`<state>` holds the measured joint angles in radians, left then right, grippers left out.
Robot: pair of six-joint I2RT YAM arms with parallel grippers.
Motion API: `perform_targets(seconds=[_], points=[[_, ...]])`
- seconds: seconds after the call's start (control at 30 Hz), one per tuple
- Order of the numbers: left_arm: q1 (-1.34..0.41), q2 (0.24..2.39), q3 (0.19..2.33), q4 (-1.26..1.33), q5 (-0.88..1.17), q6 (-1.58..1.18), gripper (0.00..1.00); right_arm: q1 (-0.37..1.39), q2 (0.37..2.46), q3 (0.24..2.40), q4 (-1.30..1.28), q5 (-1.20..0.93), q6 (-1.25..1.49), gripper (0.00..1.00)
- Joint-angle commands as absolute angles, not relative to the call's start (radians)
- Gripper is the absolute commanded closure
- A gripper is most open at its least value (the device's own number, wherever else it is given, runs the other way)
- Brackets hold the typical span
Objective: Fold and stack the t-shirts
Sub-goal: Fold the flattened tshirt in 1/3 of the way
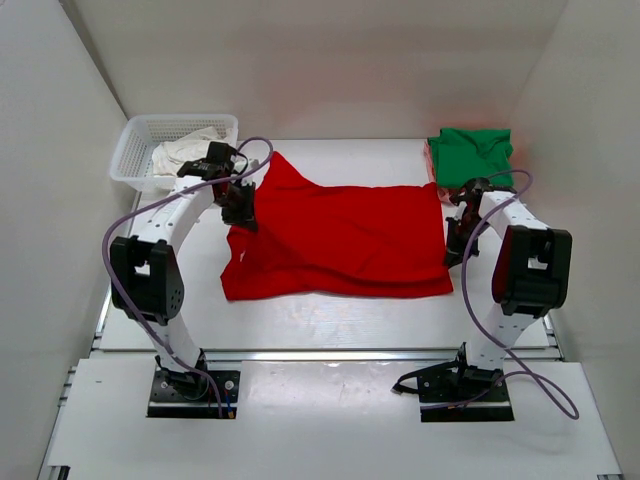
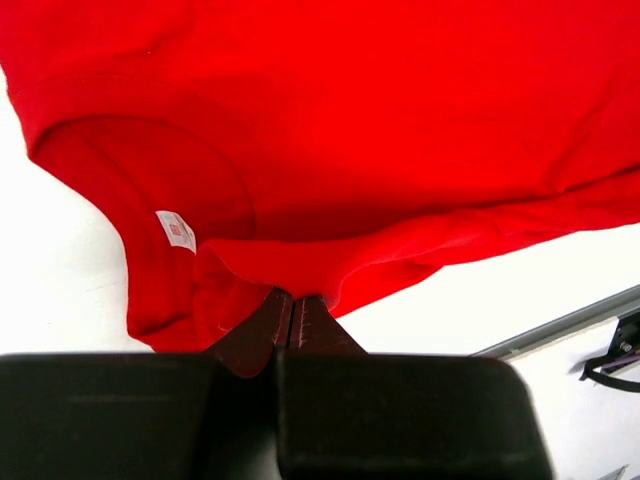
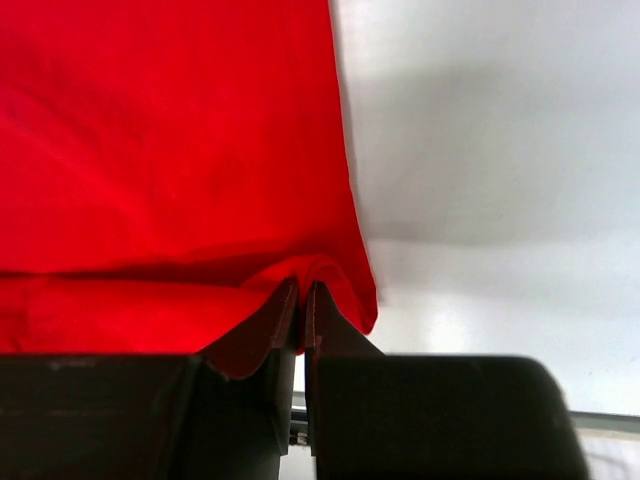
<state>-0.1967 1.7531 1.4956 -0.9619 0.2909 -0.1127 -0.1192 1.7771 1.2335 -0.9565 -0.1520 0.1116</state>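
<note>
A bright red t-shirt [image 1: 340, 240] lies spread across the middle of the table. My left gripper [image 1: 243, 212] is shut on its left edge near the collar; the left wrist view shows the red t-shirt [image 2: 350, 130] with its collar and white label, and cloth pinched between my left gripper's [image 2: 291, 300] tips. My right gripper [image 1: 455, 252] is shut on the shirt's right edge; the red t-shirt [image 3: 170, 150] bunches at my right gripper [image 3: 302, 288]. A folded green t-shirt [image 1: 472, 155] sits at the back right on a salmon-pink one [image 1: 430, 160]. An off-white t-shirt [image 1: 185, 152] lies in the basket.
A white plastic mesh basket [image 1: 135, 150] stands at the back left. White walls enclose the table on three sides. A metal rail [image 1: 330, 353] runs along the table's near edge, in front of the arm bases.
</note>
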Motion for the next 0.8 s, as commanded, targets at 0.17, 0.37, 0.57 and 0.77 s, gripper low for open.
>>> perform_targets(seconds=[0.17, 0.37, 0.57, 0.77], points=[[-0.178, 1.83, 1.592, -0.91, 0.252, -0.106, 0.84, -0.124, 1.845, 1.377, -0.942, -0.15, 0.115, 0.93], [-0.135, 1.853, 1.68, -0.802, 0.232, -0.234, 0.4, -0.136, 1.833, 1.419, -0.867, -0.087, 0.164, 0.47], [-0.123, 1.585, 1.465, -0.792, 0.185, -0.34, 0.38, -0.149, 1.654, 1.219, -0.841, -0.13, 0.193, 0.39], [-0.238, 1.298, 0.973, -0.784, 0.14, -0.423, 0.34, -0.114, 1.461, 0.982, -0.77, -0.117, 0.267, 0.42]])
